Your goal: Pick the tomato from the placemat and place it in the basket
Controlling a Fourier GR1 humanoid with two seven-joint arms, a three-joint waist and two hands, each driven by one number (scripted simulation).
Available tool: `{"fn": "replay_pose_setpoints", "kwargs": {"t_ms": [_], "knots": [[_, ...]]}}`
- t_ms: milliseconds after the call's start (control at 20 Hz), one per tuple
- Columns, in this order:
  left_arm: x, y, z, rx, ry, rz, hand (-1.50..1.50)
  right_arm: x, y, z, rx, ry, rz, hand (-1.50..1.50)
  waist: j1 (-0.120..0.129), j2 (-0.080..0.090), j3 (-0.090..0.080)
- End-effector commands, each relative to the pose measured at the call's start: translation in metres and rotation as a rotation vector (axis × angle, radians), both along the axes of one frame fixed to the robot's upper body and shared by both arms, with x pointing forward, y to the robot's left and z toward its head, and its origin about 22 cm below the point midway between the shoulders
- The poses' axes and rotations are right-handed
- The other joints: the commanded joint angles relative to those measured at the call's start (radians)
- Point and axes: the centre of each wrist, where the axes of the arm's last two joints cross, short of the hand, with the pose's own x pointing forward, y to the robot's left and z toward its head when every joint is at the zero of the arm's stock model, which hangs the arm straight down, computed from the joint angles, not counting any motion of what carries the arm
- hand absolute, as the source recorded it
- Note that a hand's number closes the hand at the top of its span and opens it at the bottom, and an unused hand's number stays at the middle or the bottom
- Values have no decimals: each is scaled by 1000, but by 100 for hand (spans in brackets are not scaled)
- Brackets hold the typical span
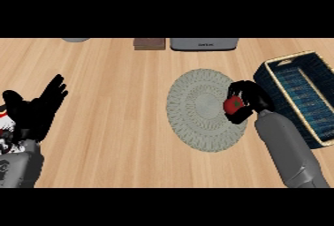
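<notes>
Right hand (251, 99), black, on its grey forearm (287, 152) coming up from the counter's near edge toward the right side: fingers and thumb are curled round a small red tomato with a green stem patch (233, 104). The tomato shows between the curled fingers, partly hidden by them. Whether it rests on the mat or is lifted off it cannot be told from this view.

Hand and tomato sit over the right rim of a round, pale grey-green woven placemat (199, 110), which lies on the light wooden counter (117, 128) a little right of centre. The forearm runs just clear of the mat's lower right edge.

Just beside the hand, further right, stands a rectangular dark blue woven basket with a tan rim (277, 62), set at an angle against the counter's right edge. Its near left wall is close to the back of the hand; contact cannot be told.

Left hand (36, 108), black, rests near the counter's left edge, well apart from the mat, fingers straight and spread, pointing up, holding nothing.

Along the far edge: a grey boxy appliance (203, 43), a small brown block (149, 43) to its left, and part of a grey round object (77, 39) further left, all cut off by the view.
</notes>
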Motion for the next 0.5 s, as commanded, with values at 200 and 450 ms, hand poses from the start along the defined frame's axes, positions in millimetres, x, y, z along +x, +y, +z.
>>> {"fn": "replay_pose_setpoints", "kwargs": {"t_ms": [200, 450], "knots": [[8, -11, 5, 2, -22, -46, 0, 45, 102, 90, 322, -320, -586, 150, 64, 2, -1], [15, -15, 13, -2, -23, -63, 0, 65, 139, 153, 296, -522, -812, 150, 84, 10, -6]]}}
